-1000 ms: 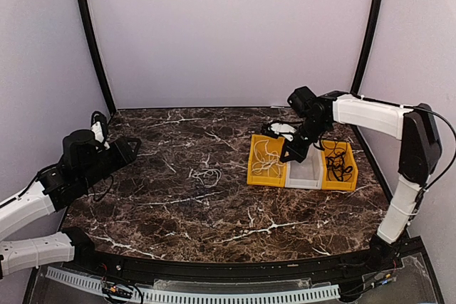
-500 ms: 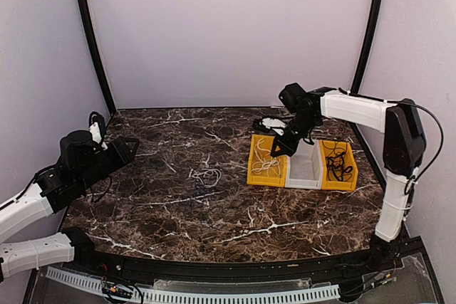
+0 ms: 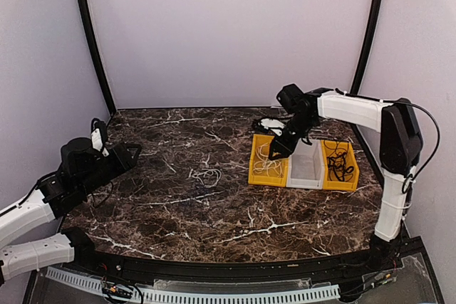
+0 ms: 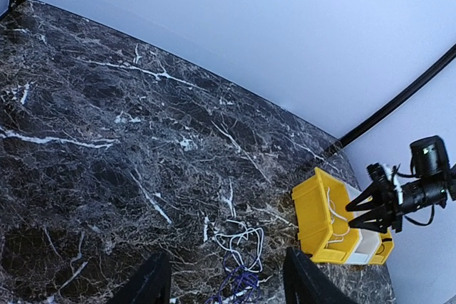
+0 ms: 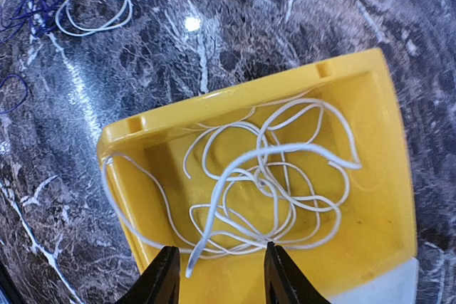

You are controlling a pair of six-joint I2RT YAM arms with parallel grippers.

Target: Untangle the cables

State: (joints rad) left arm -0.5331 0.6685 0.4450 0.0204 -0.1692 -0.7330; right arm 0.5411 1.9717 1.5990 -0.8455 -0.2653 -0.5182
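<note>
Top external: right claw [image 3: 276, 150] hangs low over the left yellow bin [image 3: 265, 179], which holds white cables [image 3: 267, 161]. Black cables [image 3: 339, 165] lie in the far yellow bin [image 3: 343, 185], with a white bin [image 3: 308, 170] between the two. The layout reads as sorting by colour. A loose clump [image 3: 206, 176] lies mid-surface [image 3: 178, 222], well apart from the bins. Left claw [image 3: 127, 154] sits near the left edge and points toward the clump.

Left wrist: the fingers [image 4: 153, 282] stand apart with nothing between them. The clump lies just ahead, white loops with blue strands mixed in. The pose suits a reach for it.

Right wrist: the fingers [image 5: 162, 275] stand apart, far wider than a thin cord. One white strand arcs above the pile and its end sits in the gap beside one finger, not pinched as far as I can tell. Judgement: the claw is placed over the bin so the cord lands inside the walls.
</note>
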